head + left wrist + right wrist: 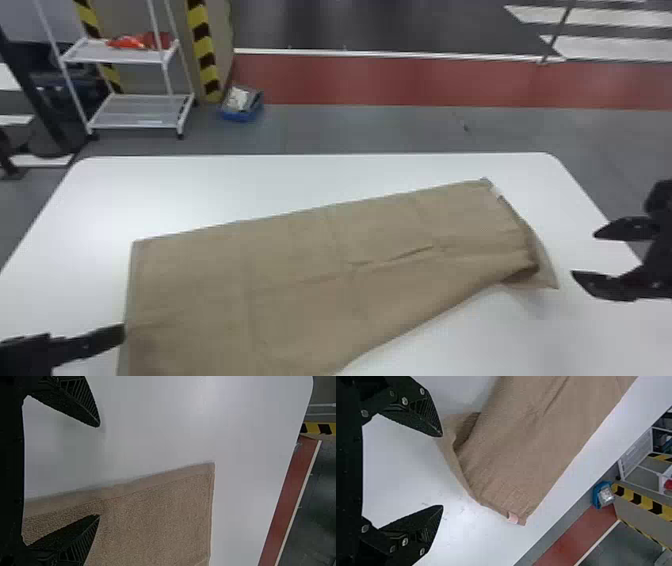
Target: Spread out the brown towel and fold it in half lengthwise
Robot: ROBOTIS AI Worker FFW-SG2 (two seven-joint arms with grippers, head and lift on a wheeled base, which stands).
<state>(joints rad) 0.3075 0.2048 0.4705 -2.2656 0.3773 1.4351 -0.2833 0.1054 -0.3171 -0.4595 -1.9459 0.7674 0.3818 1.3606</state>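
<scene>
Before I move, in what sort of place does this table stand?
Probably a workshop or lab hall: striped posts, a wheeled shelf rack and a red floor strip lie beyond the table.

The left end effector (85,345) is at the near left corner of the scene, and it comes in from the left side. One black finger (102,338) points there to the right and a little to the far side. In its own wrist view, the two fingers stand wide apart. The right end effector (584,254) is at the right side, farther than the left one. Its fingers point to the left, one on the far side and one on the near side, and they are also well apart, with both tips narrow.
</scene>
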